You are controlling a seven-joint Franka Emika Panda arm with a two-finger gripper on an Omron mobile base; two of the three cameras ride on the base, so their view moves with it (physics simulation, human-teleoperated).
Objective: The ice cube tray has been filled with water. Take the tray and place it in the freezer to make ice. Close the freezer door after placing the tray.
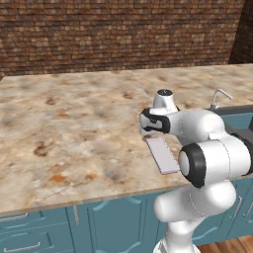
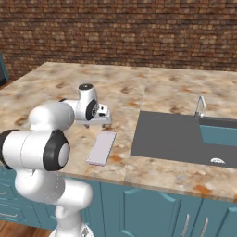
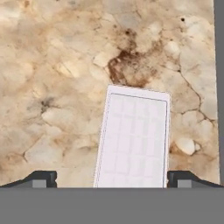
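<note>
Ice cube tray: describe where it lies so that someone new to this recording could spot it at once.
Start at the dark grey sink set into the marbled counter. To its left, near the counter's front edge, lies the ice cube tray, under the open hand. It is a thin pale rectangular slab with a faint grid, the one loose item there.

No readable text, labels, brand marks or nos. anywhere. The ice cube tray (image 3: 133,138) top shows just a faint grid, no lettering; the desk (image 1: 74,128) and brick wall (image 2: 139,32) carry none either, as far as this res. allows.
</note>
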